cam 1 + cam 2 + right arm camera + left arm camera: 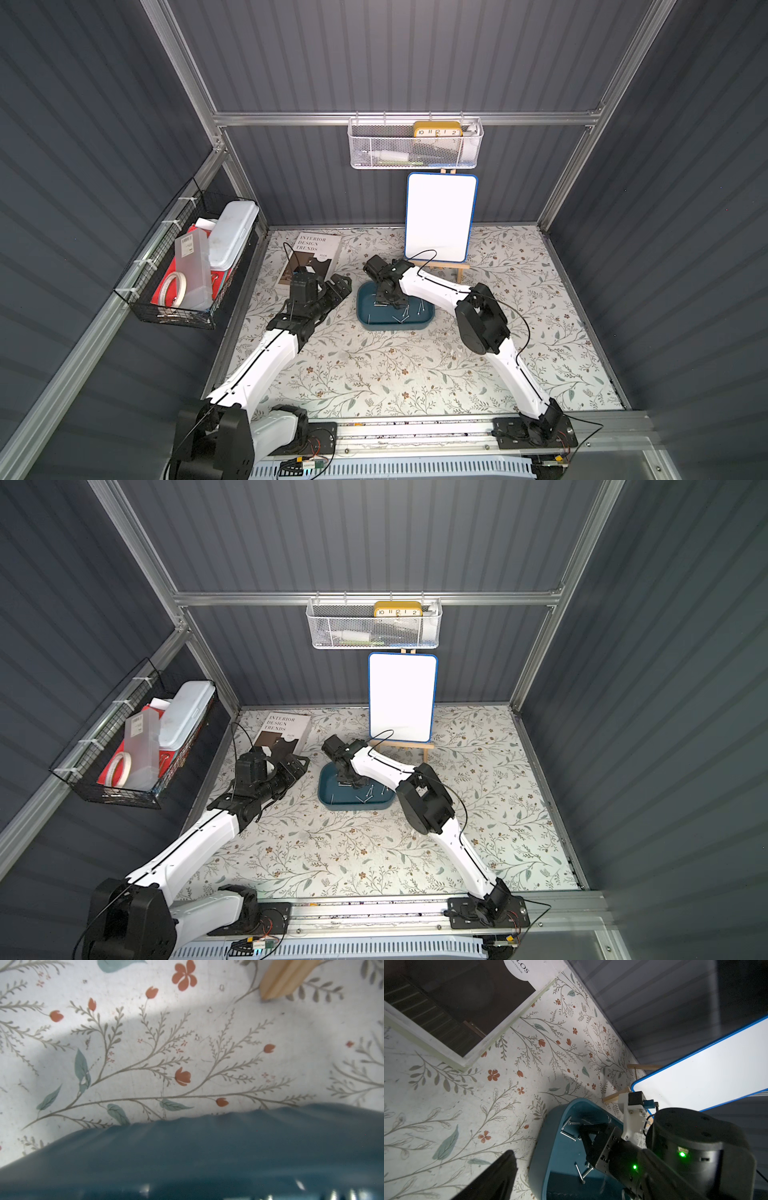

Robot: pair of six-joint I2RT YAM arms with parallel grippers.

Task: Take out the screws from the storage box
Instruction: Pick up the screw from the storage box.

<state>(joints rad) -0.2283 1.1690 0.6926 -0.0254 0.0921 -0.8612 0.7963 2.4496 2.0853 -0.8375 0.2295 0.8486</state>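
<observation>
The storage box (pixel 374 322) (pixel 332 800) is a shallow teal tray in the middle of the floral table. Several thin silvery screws (pixel 405 314) (pixel 368 796) (pixel 568 1135) lie scattered on its floor. My right gripper (pixel 395 304) (pixel 356 784) (pixel 584 1133) reaches down into the tray's far left part, its tips among the screws. Whether its jaws are closed on one is hidden. The right wrist view shows mostly the table top, with the tray's wall (pixel 207 1157), blurred and close, along the bottom. My left gripper (pixel 345 286) (pixel 302 766) hovers open just left of the tray, with nothing between its fingers (pixel 500 1174).
A book (pixel 309 257) (pixel 456 1012) lies at the back left, right behind the left gripper. A whiteboard on a wooden easel (pixel 440 216) stands just behind the tray; its foot (pixel 284 978) is near. A white mesh basket (pixel 415 145) and a black wire basket (pixel 187 270) hang on the walls.
</observation>
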